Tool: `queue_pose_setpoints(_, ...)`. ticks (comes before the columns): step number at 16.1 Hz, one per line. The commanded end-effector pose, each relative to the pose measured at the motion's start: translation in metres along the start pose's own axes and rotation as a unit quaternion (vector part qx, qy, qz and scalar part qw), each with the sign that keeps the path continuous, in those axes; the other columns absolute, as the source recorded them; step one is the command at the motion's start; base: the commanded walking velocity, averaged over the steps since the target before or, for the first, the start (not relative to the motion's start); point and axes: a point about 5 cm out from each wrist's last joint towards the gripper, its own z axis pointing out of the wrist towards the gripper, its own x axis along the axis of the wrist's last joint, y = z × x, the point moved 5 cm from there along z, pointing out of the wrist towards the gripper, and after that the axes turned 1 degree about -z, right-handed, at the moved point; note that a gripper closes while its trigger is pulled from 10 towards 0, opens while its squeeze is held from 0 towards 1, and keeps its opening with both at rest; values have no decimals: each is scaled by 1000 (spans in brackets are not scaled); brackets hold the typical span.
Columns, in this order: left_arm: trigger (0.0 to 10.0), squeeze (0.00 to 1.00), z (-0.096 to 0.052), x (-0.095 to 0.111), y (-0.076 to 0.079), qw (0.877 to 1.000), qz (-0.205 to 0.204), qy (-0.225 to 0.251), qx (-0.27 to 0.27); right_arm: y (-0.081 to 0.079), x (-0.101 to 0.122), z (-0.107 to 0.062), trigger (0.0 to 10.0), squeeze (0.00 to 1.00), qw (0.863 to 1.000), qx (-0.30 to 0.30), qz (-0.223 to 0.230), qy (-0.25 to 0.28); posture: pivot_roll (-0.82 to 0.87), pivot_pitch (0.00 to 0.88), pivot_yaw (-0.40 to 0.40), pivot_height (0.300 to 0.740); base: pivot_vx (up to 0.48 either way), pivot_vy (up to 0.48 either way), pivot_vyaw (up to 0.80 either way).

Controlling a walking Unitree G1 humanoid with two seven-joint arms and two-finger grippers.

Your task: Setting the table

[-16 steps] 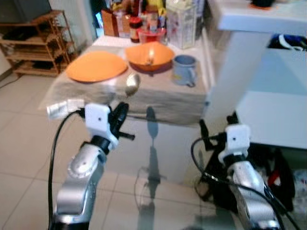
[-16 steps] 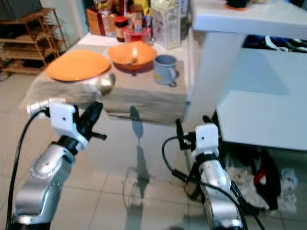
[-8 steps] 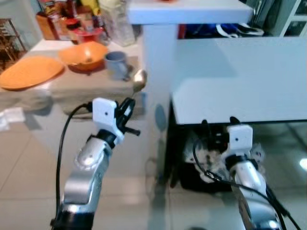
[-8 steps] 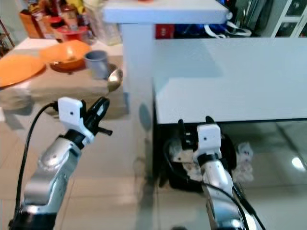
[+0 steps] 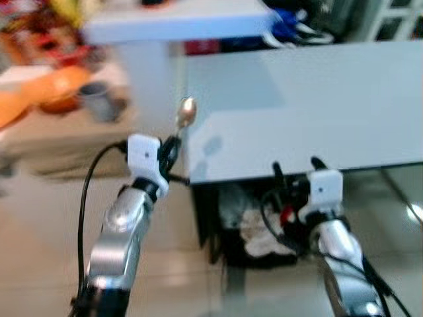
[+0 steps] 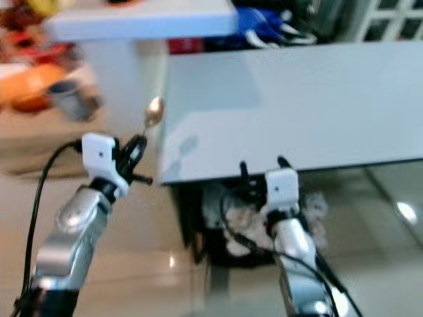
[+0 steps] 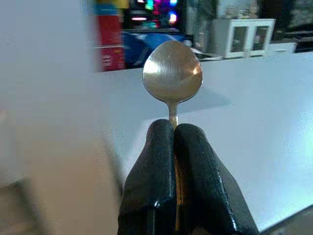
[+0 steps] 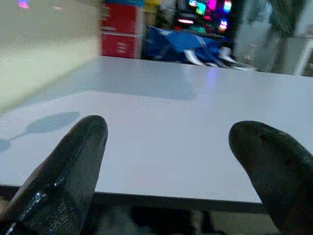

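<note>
Since the earlier frames the head camera has swung further to the right: the cloth-covered side table (image 5: 59, 129) with its dishes has slid to the left edge, and the white table (image 5: 297, 105) now spreads across the middle, while the spoon sits in the left gripper as before. The head views are blurred, so the orange bowl (image 5: 63, 92) and grey mug (image 5: 99, 105) are smears, and what they contain cannot be made out. The jars at the top left corner are cut off and unreadable. Under the white table lies a dark bin or basket (image 5: 254, 228) holding crumpled white cloth, partly hidden by the right arm. The left gripper (image 7: 173, 139) is pinched tight on the handle of the spoon (image 7: 172, 78), whose bowl stands upright above the fingertips, at the near left corner of the white table. The right gripper (image 8: 168, 147) hangs lower, its fingers (image 8: 73, 161) spread wide and holding nothing, in front of the table's near edge.
</note>
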Motion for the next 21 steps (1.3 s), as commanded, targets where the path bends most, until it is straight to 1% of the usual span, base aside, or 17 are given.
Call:
queue_pose_setpoints(1,0,0,4,8,10,1000,5,14,-15,8,1,-1,10000,0,1000,-11,-4,0,-139,0,78,735,345,-330,0)
queue_pose_setpoints(6,0,0,6,8,14,1000,13,15,-23,9,0,-1,10000,0,1000,-14,-4,-1,-142,0,81,735,344,-331,0)
queue_pose_setpoints(10,0,0,7,9,21,999,14,19,-34,11,0,-1,10000,0,1000,-14,-6,0,-146,0,81,735,339,-336,0)
queue_pose_setpoints(12,0,0,9,9,23,999,22,19,-34,9,1,0,10000,0,1000,-13,-6,2,-146,0,81,735,315,-358,0)
queue_pose_setpoints(15,0,0,10,9,22,999,21,20,-30,9,3,1,10000,0,1000,-11,-8,6,-146,0,77,735,283,-385,0)
queue_pose_setpoints(17,0,0,11,8,23,999,21,20,-30,10,2,1,10000,0,1000,-13,-11,4,-146,0,77,735,270,-394,781)
queue_pose_setpoints(18,0,0,11,8,23,999,21,21,-30,10,1,1,10000,0,1000,-15,-4,3,-146,0,77,735,274,-390,0)
queue_pose_setpoints(21,0,0,12,8,24,999,22,19,-27,10,0,0,10000,0,1000,-12,-7,0,-146,0,76,735,270,-395,0)
